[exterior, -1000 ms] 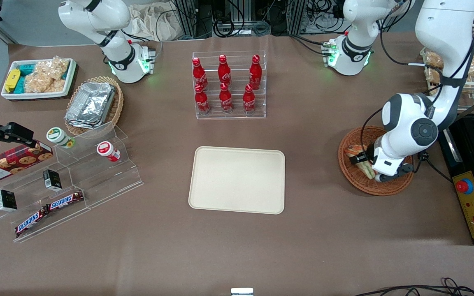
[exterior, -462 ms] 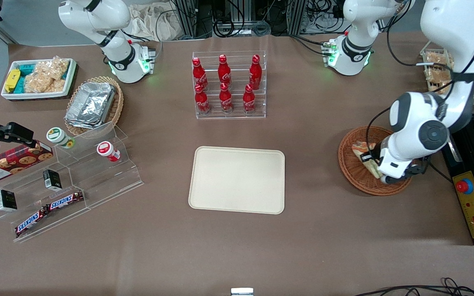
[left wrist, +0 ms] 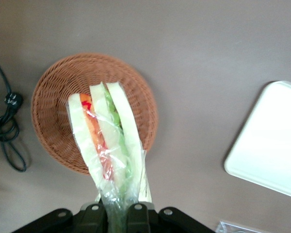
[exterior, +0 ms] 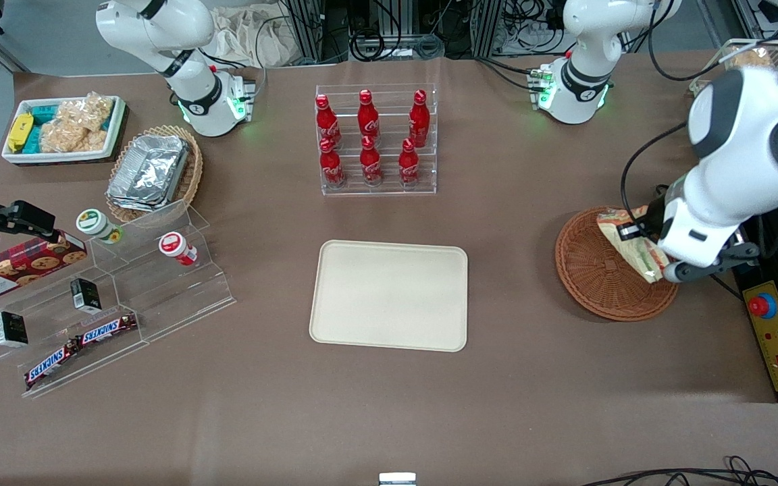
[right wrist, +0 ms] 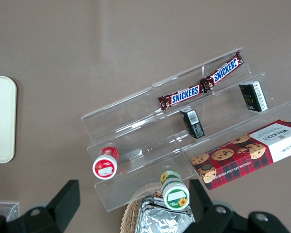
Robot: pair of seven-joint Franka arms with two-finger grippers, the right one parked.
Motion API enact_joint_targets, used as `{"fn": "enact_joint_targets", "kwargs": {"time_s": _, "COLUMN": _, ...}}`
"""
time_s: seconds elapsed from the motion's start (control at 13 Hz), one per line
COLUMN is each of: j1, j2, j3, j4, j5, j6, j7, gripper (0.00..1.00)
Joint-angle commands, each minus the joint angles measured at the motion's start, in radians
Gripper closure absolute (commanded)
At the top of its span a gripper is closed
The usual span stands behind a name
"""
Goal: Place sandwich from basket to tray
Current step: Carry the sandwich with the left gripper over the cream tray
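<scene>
My left gripper (exterior: 642, 250) is shut on the wrapped sandwich (exterior: 629, 244) and holds it in the air above the reddish-brown wicker basket (exterior: 595, 270). In the left wrist view the gripper (left wrist: 117, 216) pinches the sandwich (left wrist: 109, 141) by its narrow end, the white bread, orange-red and green layers pointing away over the basket (left wrist: 53, 107), which has nothing else in it. The cream tray (exterior: 389, 295) lies flat on the table toward the parked arm from the basket; a corner of it shows in the wrist view (left wrist: 271, 145).
A clear rack of red cola bottles (exterior: 375, 138) stands farther from the front camera than the tray. A black control box with a red button (exterior: 770, 324) lies beside the basket at the table's end. A black cable (left wrist: 7, 131) lies by the basket.
The left gripper has risen out of the basket with the sandwich in it, moving up and toward the table's working-arm end. The basket and tray have not moved.
</scene>
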Motion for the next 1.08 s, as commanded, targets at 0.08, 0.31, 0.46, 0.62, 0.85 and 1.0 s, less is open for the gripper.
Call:
{"fn": "enact_joint_targets", "kwargs": {"time_s": 0.08, "j1": -0.001, "j2": 0.068, "j3": -0.126, "j4": 0.049, "j5": -0.017, "j6": 0.002, "j7": 0.056, "gripper": 1.0}}
{"fn": "enact_joint_targets", "kwargs": {"time_s": 0.31, "j1": -0.061, "j2": 0.16, "j3": -0.194, "j4": 0.032, "j5": -0.007, "j6": 0.148, "j7": 0.051, "gripper": 1.0}}
{"fn": "enact_joint_targets", "kwargs": {"time_s": 0.46, "j1": -0.124, "j2": 0.232, "j3": -0.192, "j4": 0.028, "j5": 0.004, "j6": 0.253, "j7": 0.045, "gripper": 1.0}}
{"fn": "enact_joint_targets", "kwargs": {"time_s": 0.62, "j1": -0.177, "j2": 0.313, "j3": -0.192, "j4": 0.028, "j5": 0.051, "j6": 0.345, "j7": 0.044, "gripper": 1.0}}
{"fn": "enact_joint_targets", "kwargs": {"time_s": 0.85, "j1": -0.268, "j2": 0.425, "j3": -0.191, "j4": 0.046, "j5": 0.214, "j6": 0.449, "j7": -0.083, "gripper": 1.0}}
{"fn": "enact_joint_targets", "kwargs": {"time_s": 1.0, "j1": -0.293, "j2": 0.491, "j3": -0.189, "j4": 0.049, "j5": 0.283, "j6": 0.511, "j7": -0.101, "gripper": 1.0}}
